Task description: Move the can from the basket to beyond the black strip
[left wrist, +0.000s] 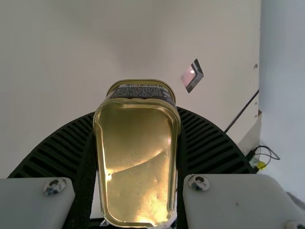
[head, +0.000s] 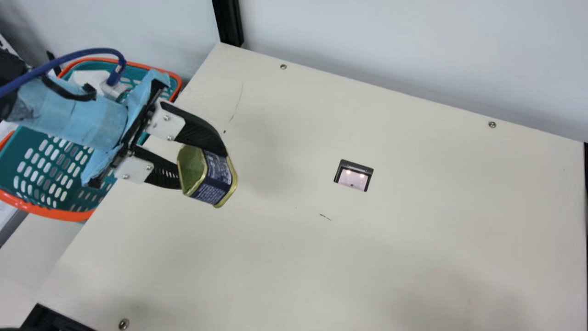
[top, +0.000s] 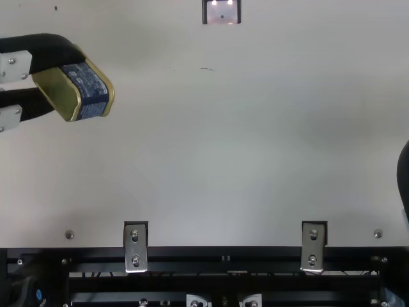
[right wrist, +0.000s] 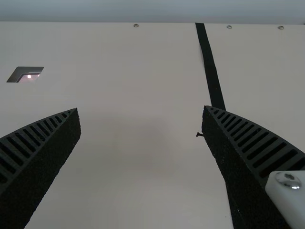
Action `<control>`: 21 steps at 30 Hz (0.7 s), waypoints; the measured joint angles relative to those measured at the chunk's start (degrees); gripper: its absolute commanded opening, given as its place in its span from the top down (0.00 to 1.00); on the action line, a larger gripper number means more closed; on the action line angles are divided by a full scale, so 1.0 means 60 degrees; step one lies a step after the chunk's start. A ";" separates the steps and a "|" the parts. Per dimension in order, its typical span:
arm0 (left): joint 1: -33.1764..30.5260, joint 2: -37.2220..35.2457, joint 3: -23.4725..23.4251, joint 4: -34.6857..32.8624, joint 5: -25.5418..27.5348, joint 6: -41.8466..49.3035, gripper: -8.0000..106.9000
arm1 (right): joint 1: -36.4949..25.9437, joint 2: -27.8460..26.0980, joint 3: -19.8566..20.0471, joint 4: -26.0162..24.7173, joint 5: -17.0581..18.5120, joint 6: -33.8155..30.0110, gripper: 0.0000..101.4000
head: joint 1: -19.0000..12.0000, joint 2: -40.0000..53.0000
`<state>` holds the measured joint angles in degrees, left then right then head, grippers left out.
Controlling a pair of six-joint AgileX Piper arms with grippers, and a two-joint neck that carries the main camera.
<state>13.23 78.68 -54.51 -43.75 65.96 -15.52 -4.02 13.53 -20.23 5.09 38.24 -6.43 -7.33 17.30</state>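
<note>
My left gripper point(head: 202, 163) is at the left of the main view, shut on the gold can point(head: 213, 177) with a dark blue label, held tilted above the table. The top view has the can point(top: 91, 89) at upper left. In the left wrist view the can point(left wrist: 136, 157) sits between the ribbed fingers of my left gripper point(left wrist: 136, 124). The teal basket point(head: 46, 212) with an orange rim lies under the left arm. My right gripper point(right wrist: 141, 109) stands open with nothing between its fingers in the right wrist view, the black strip point(right wrist: 210, 67) running past one finger.
A small square opening point(head: 353, 176) is set in the cream table point(head: 413, 230). Metal brackets point(top: 135, 248) and a black frame line the table's near edge. A pale wall rises behind the far edge, with a black post point(head: 228, 20) at its left.
</note>
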 measured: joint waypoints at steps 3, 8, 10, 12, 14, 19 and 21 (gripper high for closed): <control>-0.0354 -0.0237 -0.0187 0.0445 -0.0286 0.0303 0.84 | 0.0000 0.0000 0.0000 0.0000 0.0000 0.0000 0.00 | 0.0098 -0.0440; -0.0962 -0.0644 -0.0454 0.1200 -0.0516 0.0858 0.84 | 0.0000 0.0000 0.0000 0.0000 0.0000 0.0000 0.00 | 0.0244 -0.1320; -0.1242 -0.0803 -0.0567 0.1479 -0.0576 0.1095 0.84 | 0.0000 0.0000 0.0000 0.0000 0.0000 0.0000 0.00 | 0.0342 -0.1515; -0.1530 -0.0924 -0.0656 0.1721 -0.0621 0.1330 0.84 | 0.0000 0.0000 0.0000 0.0000 0.0000 0.0000 0.00 | 0.0342 -0.1711; -0.1786 -0.1015 -0.0699 0.1925 -0.0634 0.1568 0.84 | 0.0000 0.0000 0.0000 0.0000 0.0000 0.0000 0.00 | 0.0538 -0.1906; -0.2515 -0.1278 -0.0802 0.2423 -0.0509 0.2314 0.84 | 0.0000 0.0000 0.0000 0.0000 0.0000 0.0000 0.00 | 0.0880 -0.2248; -0.2779 -0.1322 -0.0821 0.2572 -0.0414 0.2586 0.84 | 0.0000 0.0000 0.0000 0.0000 0.0000 0.0000 0.00 | 0.1026 -0.2444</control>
<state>-3.44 70.75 -59.44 -28.32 63.48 0.00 -4.02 13.53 -20.23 5.09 38.24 -6.43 -1.17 2.64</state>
